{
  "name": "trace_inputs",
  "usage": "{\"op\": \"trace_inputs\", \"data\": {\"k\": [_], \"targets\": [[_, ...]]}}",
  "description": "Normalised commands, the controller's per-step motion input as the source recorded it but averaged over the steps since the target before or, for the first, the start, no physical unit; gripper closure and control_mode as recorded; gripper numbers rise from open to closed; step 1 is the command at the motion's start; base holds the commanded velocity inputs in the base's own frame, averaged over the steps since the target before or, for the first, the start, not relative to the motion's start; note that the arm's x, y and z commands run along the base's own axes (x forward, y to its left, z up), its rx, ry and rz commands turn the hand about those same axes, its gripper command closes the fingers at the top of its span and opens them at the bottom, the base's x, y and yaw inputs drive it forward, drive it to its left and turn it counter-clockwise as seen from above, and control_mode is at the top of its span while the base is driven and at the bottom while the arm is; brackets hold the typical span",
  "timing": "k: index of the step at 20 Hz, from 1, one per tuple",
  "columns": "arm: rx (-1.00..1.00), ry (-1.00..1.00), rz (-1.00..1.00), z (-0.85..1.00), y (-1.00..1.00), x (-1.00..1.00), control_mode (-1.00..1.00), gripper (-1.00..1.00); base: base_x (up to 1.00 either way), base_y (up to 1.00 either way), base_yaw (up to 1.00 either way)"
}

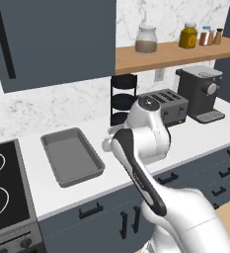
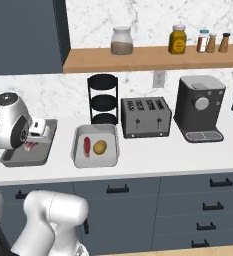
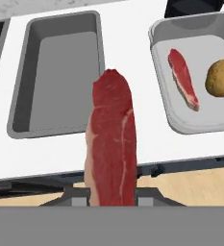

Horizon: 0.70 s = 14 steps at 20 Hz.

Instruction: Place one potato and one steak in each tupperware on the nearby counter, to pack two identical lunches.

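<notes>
My gripper (image 3: 112,196) is shut on a steak (image 3: 111,144), a long red strip with pale streaks that stands up between the fingers. In the right base view the gripper (image 2: 33,142) hangs over the right end of the left tupperware (image 2: 18,159), with the steak (image 2: 30,146) just above it. That left tupperware (image 3: 60,72) has nothing lying in it. The right tupperware (image 3: 200,122) holds a second steak (image 3: 183,79) and a potato (image 3: 220,78). Both trays rest on the white counter (image 3: 125,53). In the left base view the empty tupperware (image 1: 72,155) lies left of the arm.
Behind the trays stand a black tiered rack (image 2: 104,97), a toaster (image 2: 147,117) and a coffee machine (image 2: 200,107). A wooden shelf (image 2: 153,56) carries jars. The black stovetop (image 1: 0,188) borders the counter on the left. Dark drawers run below.
</notes>
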Motion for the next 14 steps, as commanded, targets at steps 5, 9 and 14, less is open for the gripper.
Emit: {"op": "trace_inputs", "data": {"k": [5, 9, 14], "targets": [[0.00, 0.14, 0.01, -0.49, 0.48, 1.00, -1.00, 1.00, 0.00, 0.00, 0.00], [0.00, 0.27, 0.00, -0.13, 0.43, 0.80, -1.00, 1.00, 0.00, 0.00, 0.00], [0.00, 0.10, 0.00, -0.41, 0.11, 0.11, -1.00, 1.00, 0.00, 0.00, 0.00]]}}
